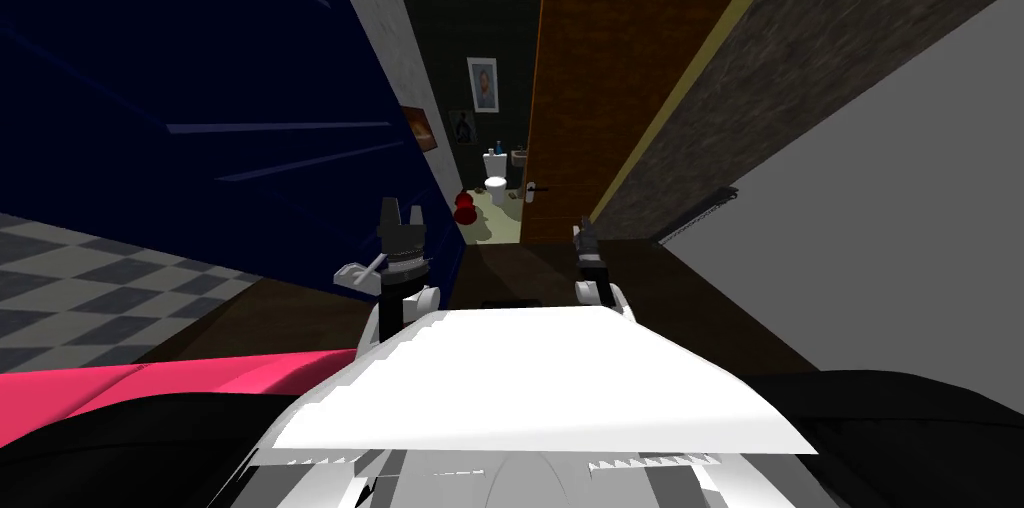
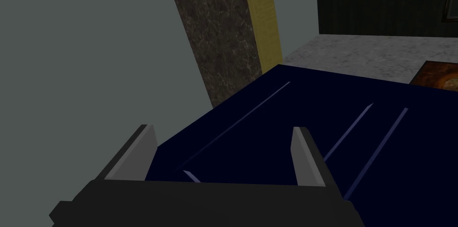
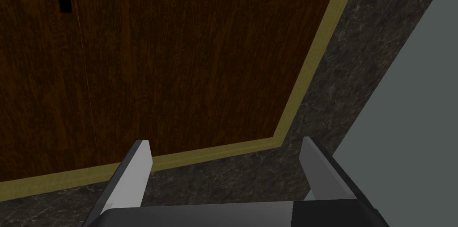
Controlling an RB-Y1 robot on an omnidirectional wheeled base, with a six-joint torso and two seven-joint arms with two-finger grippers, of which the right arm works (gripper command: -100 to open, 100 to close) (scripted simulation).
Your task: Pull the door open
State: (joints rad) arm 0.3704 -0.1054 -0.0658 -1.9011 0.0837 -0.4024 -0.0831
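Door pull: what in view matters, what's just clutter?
Job:
door, partly open
handle
right gripper, open, facing the door

Just there:
toilet
red thing on the floor
portrait
blue panel
left gripper, open, over the blue panel

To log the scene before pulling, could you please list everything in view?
Door: one, brown, ahead, ajar
Handle: one, dark, door's left edge
Frame: one, yellow, around door
Wall: one, dark marbled, right of frame
Toilet: one, white, beyond doorway
Pictures: three, pale and dark beyond doorway, orange beside panel
Red thing: one, red, floor near toilet
Panel: one, dark blue, left
Tiles: many, grey chequered, far left
Pink thing: one, pink, near left
Left gripper: one, grey, open, at panel
Right gripper: one, grey, open, facing door
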